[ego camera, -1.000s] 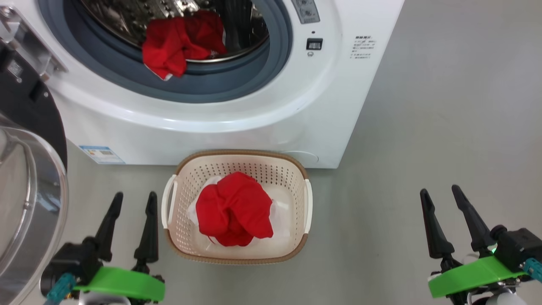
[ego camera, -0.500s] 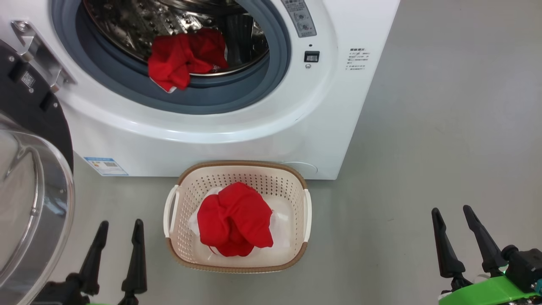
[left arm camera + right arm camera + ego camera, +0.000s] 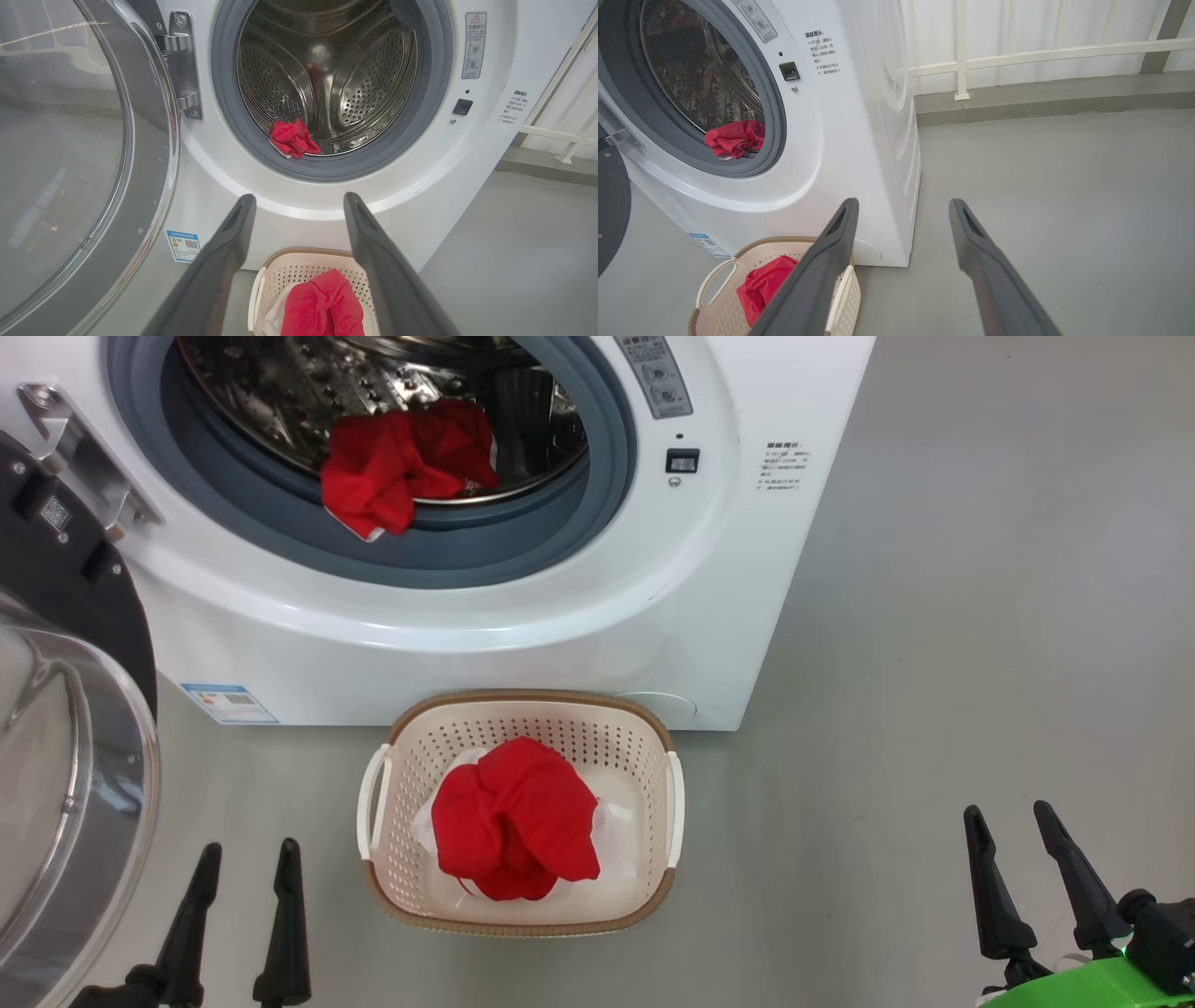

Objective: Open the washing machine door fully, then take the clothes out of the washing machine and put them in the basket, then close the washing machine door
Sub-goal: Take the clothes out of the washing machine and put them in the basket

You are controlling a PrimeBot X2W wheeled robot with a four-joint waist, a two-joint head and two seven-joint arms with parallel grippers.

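Observation:
The washing machine (image 3: 597, 607) stands with its door (image 3: 65, 765) swung open to the left, the glass bowl facing me. Red clothes (image 3: 401, 462) lie on the drum's front lip, over the grey rubber ring; the same red clothes (image 3: 293, 138) show in the left wrist view. On the floor before the machine sits the basket (image 3: 520, 919) with a red garment (image 3: 513, 821) on white cloth inside. My left gripper (image 3: 247, 859) is open and empty, low and left of the basket. Well to the basket's right, my right gripper (image 3: 1010, 819) is also open and empty.
Grey floor (image 3: 980, 616) stretches to the right of the machine. A white railing (image 3: 1017, 56) and a low kerb run along the back wall behind it. The open door takes up the room at the far left.
The head view has tilted a little, so machine and basket sit lower. Both grippers have drawn back toward the bottom edge, still open. Clothes and basket have not moved.

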